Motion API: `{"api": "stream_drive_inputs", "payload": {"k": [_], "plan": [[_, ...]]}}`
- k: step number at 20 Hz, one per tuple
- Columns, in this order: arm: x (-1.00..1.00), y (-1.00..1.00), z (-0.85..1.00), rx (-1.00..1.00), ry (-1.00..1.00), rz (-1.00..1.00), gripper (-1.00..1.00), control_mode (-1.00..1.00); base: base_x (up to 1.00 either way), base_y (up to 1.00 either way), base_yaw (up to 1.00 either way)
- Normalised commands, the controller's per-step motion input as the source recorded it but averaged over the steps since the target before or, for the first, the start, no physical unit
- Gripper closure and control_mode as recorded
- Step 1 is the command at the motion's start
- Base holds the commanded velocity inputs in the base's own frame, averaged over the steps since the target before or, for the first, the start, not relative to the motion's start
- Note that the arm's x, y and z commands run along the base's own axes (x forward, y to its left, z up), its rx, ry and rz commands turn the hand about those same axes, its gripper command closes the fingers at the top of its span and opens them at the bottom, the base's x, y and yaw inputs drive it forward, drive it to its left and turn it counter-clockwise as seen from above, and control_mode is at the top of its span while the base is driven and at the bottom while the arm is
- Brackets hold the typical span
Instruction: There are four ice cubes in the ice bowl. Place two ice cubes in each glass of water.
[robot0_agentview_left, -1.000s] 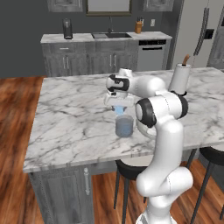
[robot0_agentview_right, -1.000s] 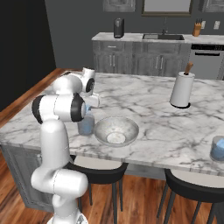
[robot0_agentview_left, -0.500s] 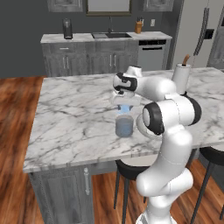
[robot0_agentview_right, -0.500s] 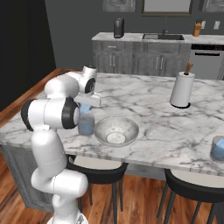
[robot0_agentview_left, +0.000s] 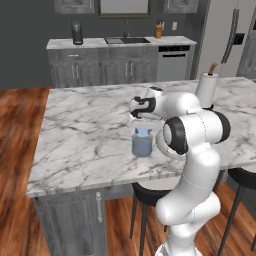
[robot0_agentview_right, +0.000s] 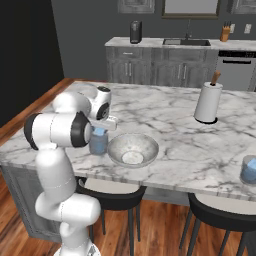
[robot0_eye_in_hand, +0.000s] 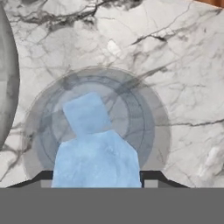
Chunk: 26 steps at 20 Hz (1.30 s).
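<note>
The gripper (robot0_agentview_left: 142, 126) hangs straight over a glass of water (robot0_agentview_left: 142, 144) near the front edge of the marble island (robot0_agentview_left: 85, 125). In the hand view an ice cube (robot0_eye_in_hand: 96, 162) sits between the finger tips at the bottom of the picture, so the jaws are closed on it at about its own width. It hangs right above the mouth of the glass (robot0_eye_in_hand: 94, 127). A second ice cube (robot0_eye_in_hand: 85, 114) lies lower down, inside the glass, seen past the top edge of the held one. In the right base view the held cube (robot0_agentview_right: 99, 131) shows as a pale blue block just above the rim of the glass (robot0_agentview_right: 98, 143), under the gripper (robot0_agentview_right: 100, 126).

Just beside this glass, on the side away from the arm's base, stands the ice bowl (robot0_agentview_right: 133, 150), wide, shallow and glossy; whether the two touch I cannot tell. Its rim shows as a grey curve (robot0_eye_in_hand: 9, 78) at the left edge of the hand view. I can make out no cubes in it.

Further along the front of the island, well apart from the bowl, a second glass (robot0_agentview_right: 249, 170) holds something pale blue. Behind, near the far side of the island, a white paper towel roll (robot0_agentview_right: 208, 102) stands upright. Beyond the island runs the back counter (robot0_agentview_right: 165, 44) with a sink (robot0_agentview_right: 189, 42).
</note>
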Motion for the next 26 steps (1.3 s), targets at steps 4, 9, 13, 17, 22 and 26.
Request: {"api": "stream_drive_inputs", "payload": {"k": [4,9,13,17,22,26], "plan": [[0.32,0.0,-0.01,0.0,-0.01,0.0,1.0,-1.0,0.0,0.0,0.0],[-0.03,0.0,0.03,0.0,-0.02,0.0,-1.0,-1.0,0.0,0.0,0.0],[-0.3,0.0,0.08,0.0,-0.03,0.0,-1.0,-1.0,0.0,0.0,0.0],[-0.26,0.0,0.05,0.0,-0.02,0.0,-1.0,-1.0,0.0,0.0,0.0],[-0.36,-0.17,0.59,0.06,-0.08,0.0,-1.0,-1.0,0.0,0.0,0.0],[-0.98,-0.49,0.68,0.06,-0.08,0.0,-1.0,-1.0,0.0,0.0,0.0]]}}
